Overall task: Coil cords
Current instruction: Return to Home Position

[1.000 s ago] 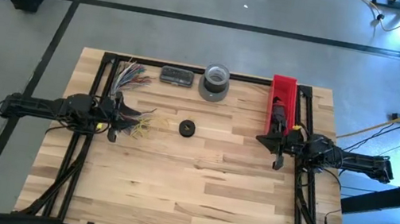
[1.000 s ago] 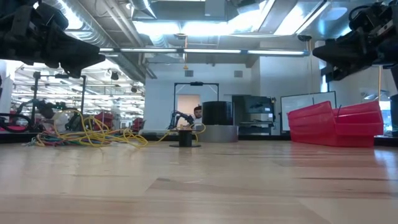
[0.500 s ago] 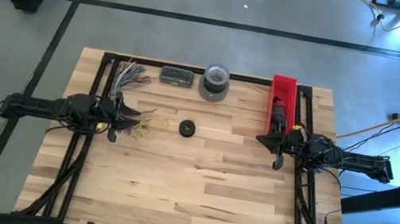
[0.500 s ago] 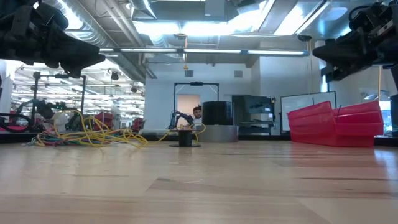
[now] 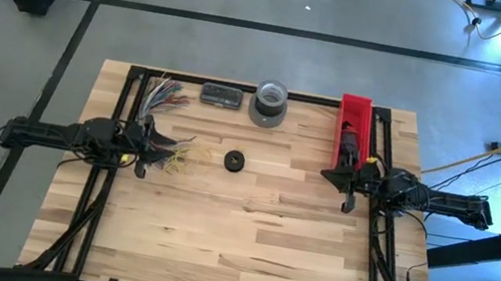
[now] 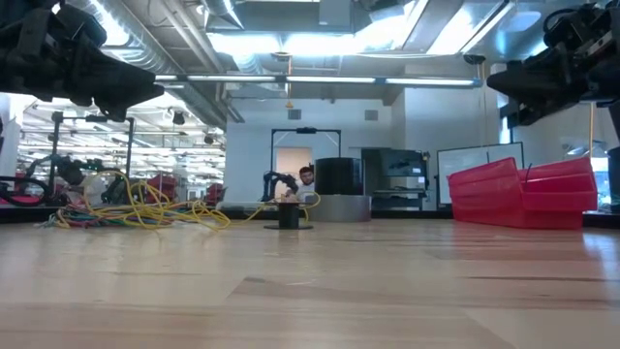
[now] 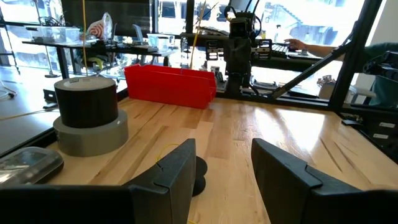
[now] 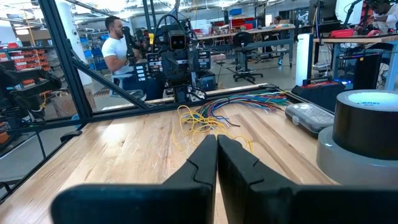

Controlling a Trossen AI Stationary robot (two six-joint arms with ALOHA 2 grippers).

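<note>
The cords [image 5: 170, 151] lie in a loose multicoloured tangle at the 9 o'clock side of the surface [image 5: 244, 245]. Yellow strands trail toward the small black spool [image 5: 234, 162] near the middle. Nothing has shifted over the last second. The left gripper [image 7: 222, 152] hangs by the tangle's edge at 9 o'clock, fingers apart and empty. The right gripper [image 8: 217, 143] sits at 3 o'clock, fingers pressed together on nothing. Both arms look parked, so the coiling seems paused rather than finished.
</note>
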